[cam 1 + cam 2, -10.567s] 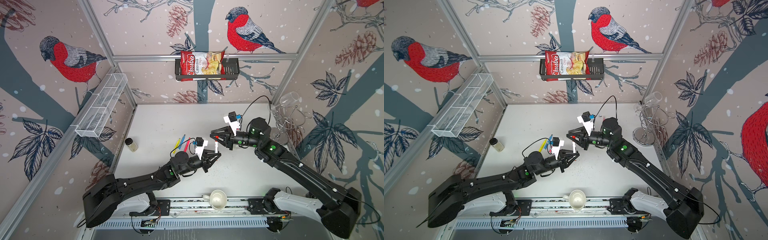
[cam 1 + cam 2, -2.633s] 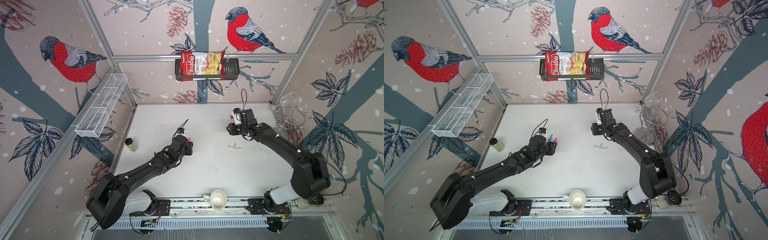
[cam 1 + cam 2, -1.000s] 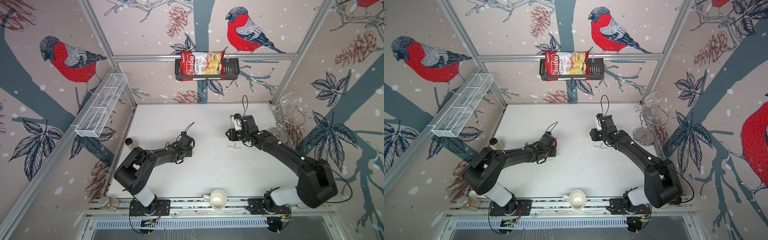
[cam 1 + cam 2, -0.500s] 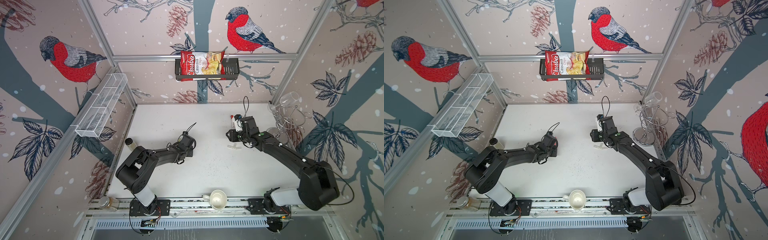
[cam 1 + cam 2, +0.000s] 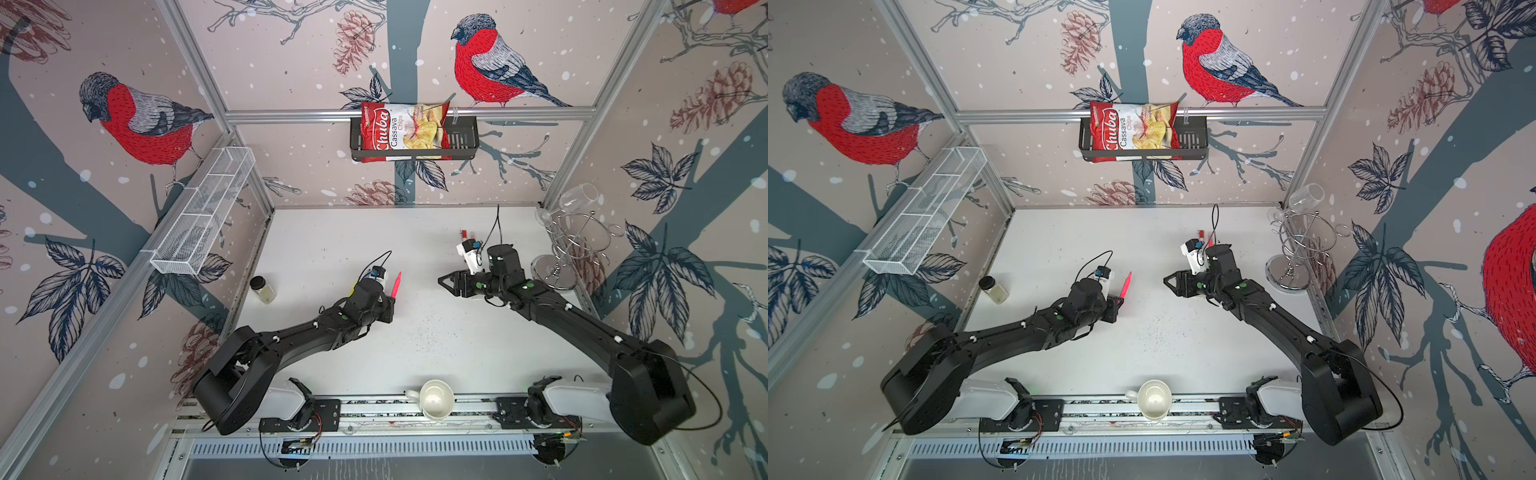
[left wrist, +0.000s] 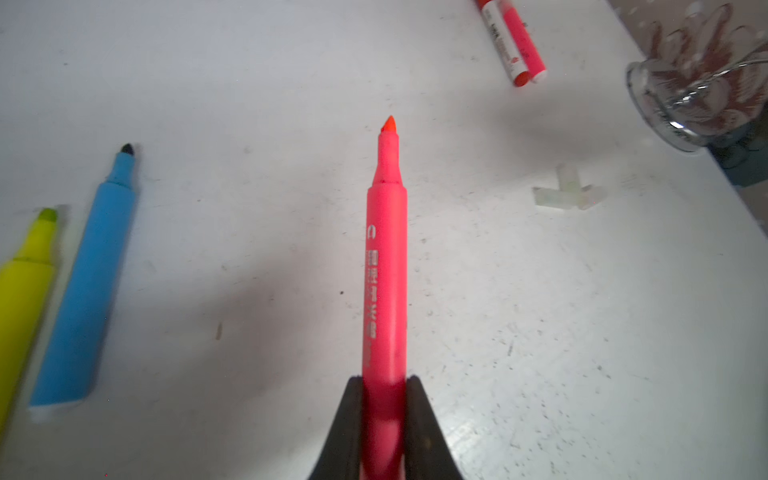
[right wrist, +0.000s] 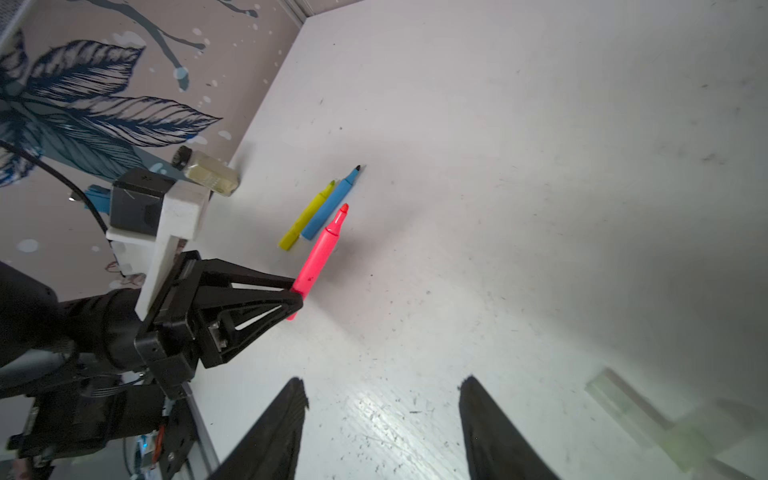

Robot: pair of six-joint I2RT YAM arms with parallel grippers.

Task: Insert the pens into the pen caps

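Observation:
My left gripper (image 6: 384, 380) is shut on the back end of a pink-red pen (image 6: 384, 257), which it holds above the table with the bare tip pointing away. Both top views show this pen (image 5: 397, 284) (image 5: 1126, 284). A blue pen (image 6: 89, 291) and a yellow pen (image 6: 23, 291) lie side by side on the table, uncapped. Two translucent pen caps (image 6: 567, 193) lie crossed on the table beside my right gripper (image 7: 384, 384). That gripper is open and empty, and it faces the left gripper (image 7: 297, 297). Two more pens (image 6: 513, 41) lie far back.
A small jar (image 5: 262, 289) stands by the left wall. A wire glass stand (image 5: 573, 249) fills the right back corner. A white cup (image 5: 434, 401) sits on the front rail. A chips bag hangs in a black basket (image 5: 461, 141) on the back wall.
My left gripper has closed on the pink-red pen and lifted it off the table. My right gripper has opened wider and swung to face left.

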